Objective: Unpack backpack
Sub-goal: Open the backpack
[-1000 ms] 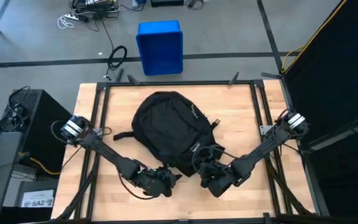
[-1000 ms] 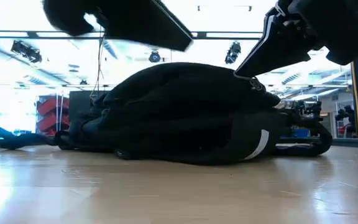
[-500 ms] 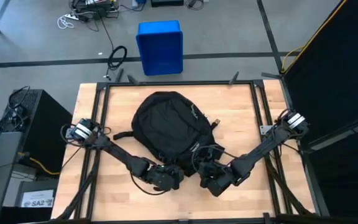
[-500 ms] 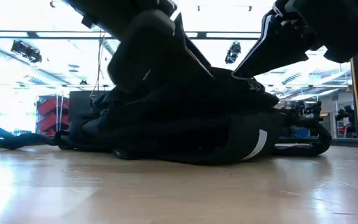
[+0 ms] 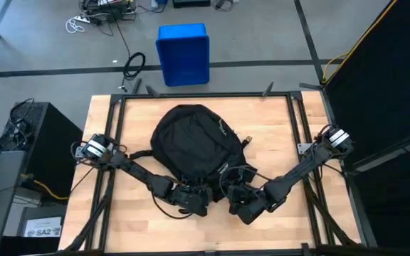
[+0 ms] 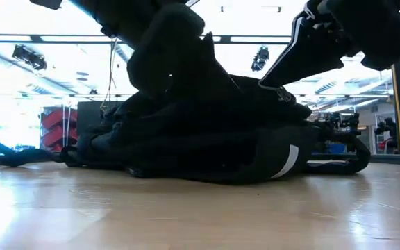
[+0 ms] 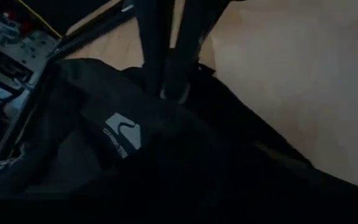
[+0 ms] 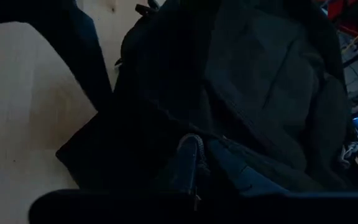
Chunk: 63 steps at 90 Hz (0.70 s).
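Observation:
The black backpack [image 5: 191, 142] lies flat on the middle of the wooden table, its rounded top toward the far edge. A white stripe [image 6: 292, 160] shows on its side in the low view. My left gripper [image 5: 193, 200] is at the backpack's near end, low over the fabric. Its wrist view shows dark cloth with a small white logo patch [image 7: 122, 134]. My right gripper [image 5: 239, 195] is at the near right corner of the backpack, its tip [image 6: 266, 83] down at the upper fabric. A short cord or zipper pull [image 8: 191, 155] shows in the right wrist view.
A shoulder strap [image 5: 139, 154] trails from the backpack toward the table's left. A small dark piece [image 5: 246, 140] lies by the backpack's right side. A blue bin [image 5: 184, 53] stands on the floor beyond the far edge. Bare wood [image 5: 276, 135] lies right of the backpack.
My left gripper has gone toward the table's right edge and in to the backpack's near end. In the low view its dark bulk now stands before the backpack's middle. My right arm and the backpack have kept still.

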Each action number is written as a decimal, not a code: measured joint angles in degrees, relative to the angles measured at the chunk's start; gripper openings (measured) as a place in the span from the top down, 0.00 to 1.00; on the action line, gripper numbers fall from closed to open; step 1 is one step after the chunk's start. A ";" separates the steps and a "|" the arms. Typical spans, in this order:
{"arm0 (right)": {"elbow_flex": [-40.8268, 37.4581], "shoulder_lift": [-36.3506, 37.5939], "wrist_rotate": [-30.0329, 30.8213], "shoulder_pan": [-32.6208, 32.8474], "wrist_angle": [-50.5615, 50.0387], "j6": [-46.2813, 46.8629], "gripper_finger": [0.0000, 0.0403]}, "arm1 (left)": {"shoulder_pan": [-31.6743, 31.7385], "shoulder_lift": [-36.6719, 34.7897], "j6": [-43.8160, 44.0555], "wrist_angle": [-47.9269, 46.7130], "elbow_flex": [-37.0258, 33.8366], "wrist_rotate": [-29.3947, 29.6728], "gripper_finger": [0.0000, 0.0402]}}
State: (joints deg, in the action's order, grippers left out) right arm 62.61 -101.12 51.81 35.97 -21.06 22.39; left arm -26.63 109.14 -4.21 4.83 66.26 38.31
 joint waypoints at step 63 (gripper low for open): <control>0.00 0.01 5.12 0.66 3.09 -0.98 1.00 | -0.49 -0.47 -1.51 -1.63 -0.06 6.36 1.00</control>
State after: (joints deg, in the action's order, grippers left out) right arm 62.61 -101.11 56.93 36.63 -17.97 21.42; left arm -27.12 108.68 -5.72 3.21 66.20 44.67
